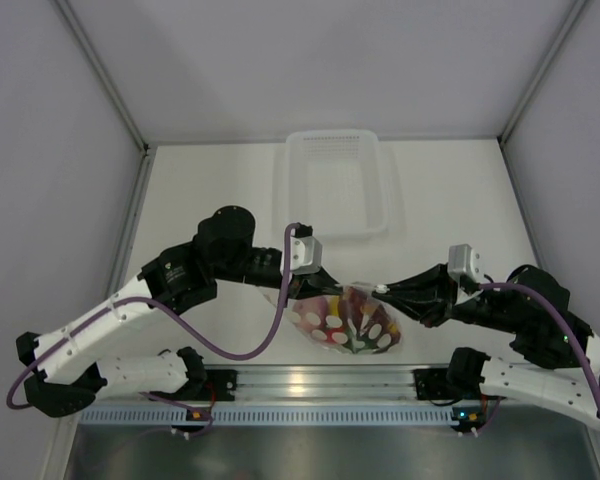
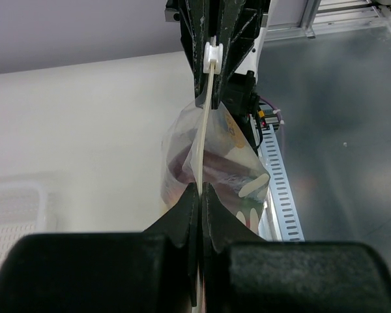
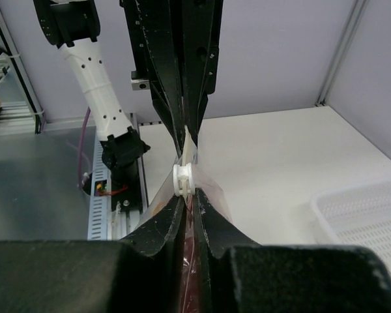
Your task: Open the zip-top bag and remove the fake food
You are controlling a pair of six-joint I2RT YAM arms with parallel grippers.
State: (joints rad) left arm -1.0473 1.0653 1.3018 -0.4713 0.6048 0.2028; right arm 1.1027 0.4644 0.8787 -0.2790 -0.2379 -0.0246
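The zip-top bag [image 1: 345, 318] is see-through with white dots and hangs stretched between both grippers near the table's front edge. The fake food [image 1: 327, 306] shows inside it as red, yellow and green pieces. My left gripper [image 1: 285, 283] is shut on the bag's left top edge, which also shows in the left wrist view [image 2: 201, 190]. My right gripper [image 1: 388, 292] is shut on the bag's top edge just behind the white slider [image 3: 184, 179]. The zip strip [image 2: 202, 130] runs taut from my left jaws to the slider [image 2: 212, 56]. Dark red pieces [image 2: 215, 163] show through the plastic.
A white mesh basket [image 1: 332, 180] stands at the back centre of the table; it also shows in the left wrist view [image 2: 10, 225] and in the right wrist view [image 3: 368, 218]. A metal rail [image 1: 310, 382] runs along the near edge, just below the bag.
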